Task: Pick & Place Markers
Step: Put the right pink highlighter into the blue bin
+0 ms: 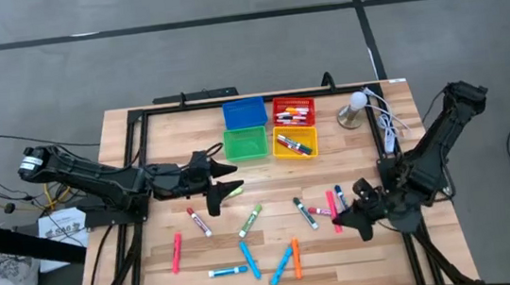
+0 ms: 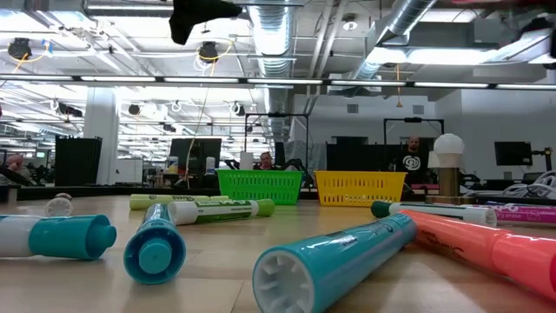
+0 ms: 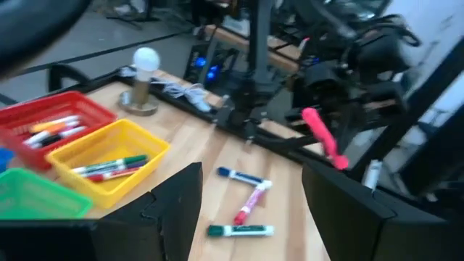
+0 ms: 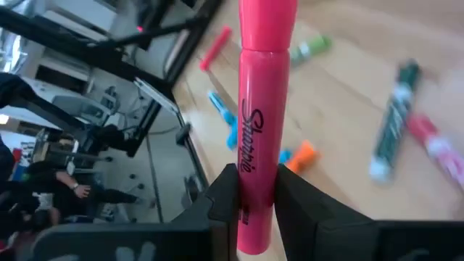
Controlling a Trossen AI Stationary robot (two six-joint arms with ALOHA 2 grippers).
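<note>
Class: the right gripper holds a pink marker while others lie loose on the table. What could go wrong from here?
1. The right gripper pinches the pink marker near one end, so it may tilt or slip on the way to a bin.
2. The red bin and yellow bin touch; a slightly off drop could land in the wrong one.

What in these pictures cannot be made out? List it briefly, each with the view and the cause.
- Blue bin: contents too small to tell in the high view; the low view does not show it.
- Pink marker: top cut off by the right wrist view's edge.
- Lettering on the loose markers: too small in the high view.
- Left gripper in the low view: only a dark shape at the top edge.
</note>
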